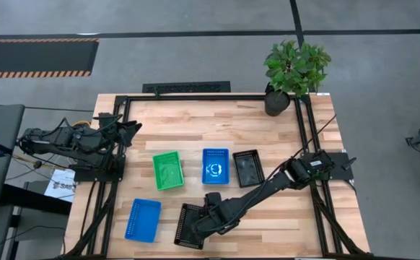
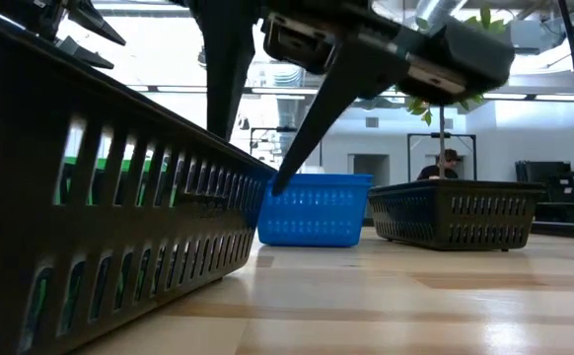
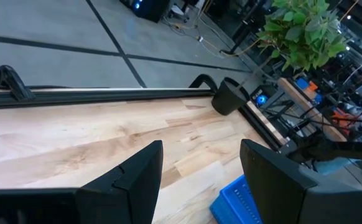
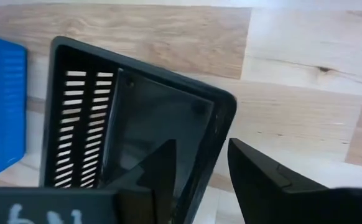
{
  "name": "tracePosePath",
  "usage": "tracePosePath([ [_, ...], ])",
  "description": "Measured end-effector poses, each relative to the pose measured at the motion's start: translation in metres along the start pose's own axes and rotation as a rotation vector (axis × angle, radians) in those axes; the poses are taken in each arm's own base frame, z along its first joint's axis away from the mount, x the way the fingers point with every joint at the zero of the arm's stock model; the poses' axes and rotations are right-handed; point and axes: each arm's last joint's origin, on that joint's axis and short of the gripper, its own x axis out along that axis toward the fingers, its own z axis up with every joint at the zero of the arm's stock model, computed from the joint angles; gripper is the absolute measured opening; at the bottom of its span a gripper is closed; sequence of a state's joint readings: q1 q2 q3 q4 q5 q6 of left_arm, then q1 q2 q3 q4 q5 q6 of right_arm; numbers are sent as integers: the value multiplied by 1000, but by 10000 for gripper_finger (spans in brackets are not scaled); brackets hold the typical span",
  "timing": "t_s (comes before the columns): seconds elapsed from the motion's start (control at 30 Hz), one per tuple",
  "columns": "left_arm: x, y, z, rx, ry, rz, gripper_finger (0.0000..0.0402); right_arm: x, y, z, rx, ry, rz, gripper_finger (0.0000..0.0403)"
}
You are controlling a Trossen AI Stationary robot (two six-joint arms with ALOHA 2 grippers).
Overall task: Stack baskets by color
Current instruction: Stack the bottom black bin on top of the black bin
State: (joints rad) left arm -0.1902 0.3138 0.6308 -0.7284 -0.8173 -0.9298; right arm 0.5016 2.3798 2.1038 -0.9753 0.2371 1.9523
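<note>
Black basket [image 1: 190, 225] wall sits between my right gripper's [image 4: 196, 171] parted fingers, ready for lifting toward the other black one [image 1: 247, 167]; left gripper [image 3: 199, 174] waits spread, empty, above the counter [image 1: 217, 123].

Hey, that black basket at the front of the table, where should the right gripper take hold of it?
By its rim, from above. The black basket sits upright and open-topped, so its thin wall fits between the fingers. The right gripper already straddles the wall nearest the right arm, one finger inside and one outside, not yet clamped; closing there looks sound.
</note>
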Motion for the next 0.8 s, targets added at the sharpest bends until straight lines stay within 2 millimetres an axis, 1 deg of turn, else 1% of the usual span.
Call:
tracePosePath([
  [0.27,0,0,0,1,0,0,203,-1,3,1,-24,7,19,153],
  [0.47,0,0,0,1,0,-1,203,-1,3,1,-35,27,14,131],
  [0.6,0,0,0,2,1,-1,203,-1,2,0,-45,54,4,93],
  [0.73,0,0,0,1,1,-1,203,-1,2,0,-68,57,4,30],
  [0.8,0,0,0,1,2,-2,203,-1,2,0,-82,59,3,11],
])
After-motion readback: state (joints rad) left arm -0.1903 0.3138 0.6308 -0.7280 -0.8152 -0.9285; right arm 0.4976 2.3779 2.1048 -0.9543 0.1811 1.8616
